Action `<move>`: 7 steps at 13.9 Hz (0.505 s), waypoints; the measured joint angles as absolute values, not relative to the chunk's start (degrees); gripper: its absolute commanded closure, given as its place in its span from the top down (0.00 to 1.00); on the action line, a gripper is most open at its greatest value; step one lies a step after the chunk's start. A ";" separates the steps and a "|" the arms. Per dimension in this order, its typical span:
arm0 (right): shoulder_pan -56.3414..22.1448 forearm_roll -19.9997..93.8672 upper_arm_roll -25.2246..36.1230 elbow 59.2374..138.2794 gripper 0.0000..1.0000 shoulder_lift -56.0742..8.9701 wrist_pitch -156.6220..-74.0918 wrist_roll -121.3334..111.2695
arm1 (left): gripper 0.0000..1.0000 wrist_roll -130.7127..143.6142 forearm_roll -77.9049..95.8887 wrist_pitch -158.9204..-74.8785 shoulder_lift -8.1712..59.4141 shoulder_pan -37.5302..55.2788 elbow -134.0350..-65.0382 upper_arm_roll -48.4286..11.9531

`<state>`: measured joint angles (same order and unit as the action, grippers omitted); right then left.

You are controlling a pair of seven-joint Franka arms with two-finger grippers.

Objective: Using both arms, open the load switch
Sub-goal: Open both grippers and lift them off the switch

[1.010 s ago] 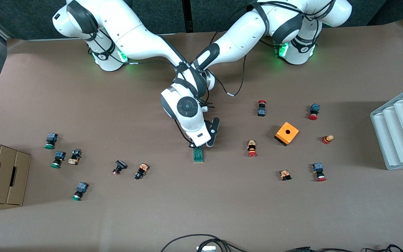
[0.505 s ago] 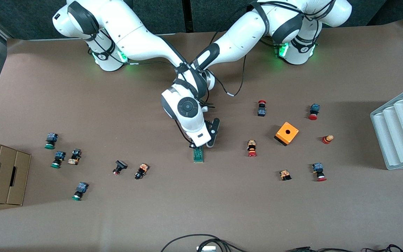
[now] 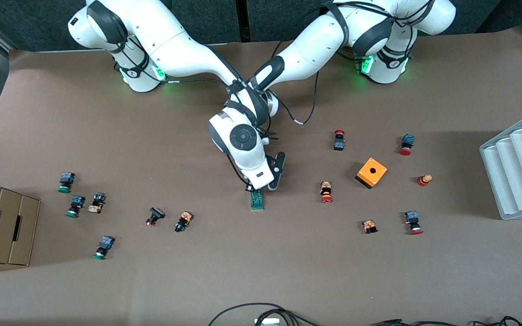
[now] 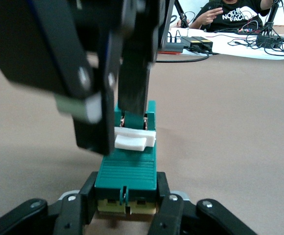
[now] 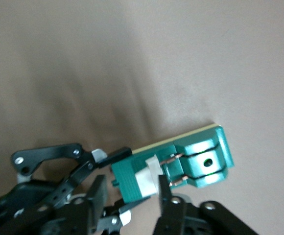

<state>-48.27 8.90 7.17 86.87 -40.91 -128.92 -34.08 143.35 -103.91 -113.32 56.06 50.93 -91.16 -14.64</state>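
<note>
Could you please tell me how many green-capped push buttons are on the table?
3, all toward the right arm's end: farthest button, middle button, and nearest button to the front camera. Others may be hidden.

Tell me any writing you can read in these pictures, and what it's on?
"NORTH FACE": on the black T-shirt of a person seated at a white table, seen in the left wrist view; the top line is cut off.
Load switch: no readable marking.
Push buttons and orange box: too small to read.
</note>
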 measured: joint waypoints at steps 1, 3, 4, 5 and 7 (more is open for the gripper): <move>-48.27 8.90 7.46 86.58 1.00 -39.40 -126.70 -34.08 | 1.00 143.35 -103.92 -113.46 56.07 50.94 -91.13 -14.66; -48.24 8.90 8.40 86.26 1.00 -35.44 -121.16 -34.08 | 1.00 142.84 -103.92 -113.58 56.12 50.96 -91.13 -14.67; -48.17 8.90 9.02 86.24 1.00 -33.52 -119.12 -34.08 | 1.00 141.98 -103.92 -113.59 56.13 50.97 -91.13 -14.68; -48.05 8.90 9.66 86.22 1.00 -31.86 -117.81 -34.08 | 1.00 141.30 -103.92 -113.60 56.13 50.97 -91.12 -14.68; -47.45 8.90 10.81 86.11 1.00 -28.99 -115.87 -34.08 | 1.00 140.63 -103.82 -113.61 56.13 50.98 -91.03 -14.73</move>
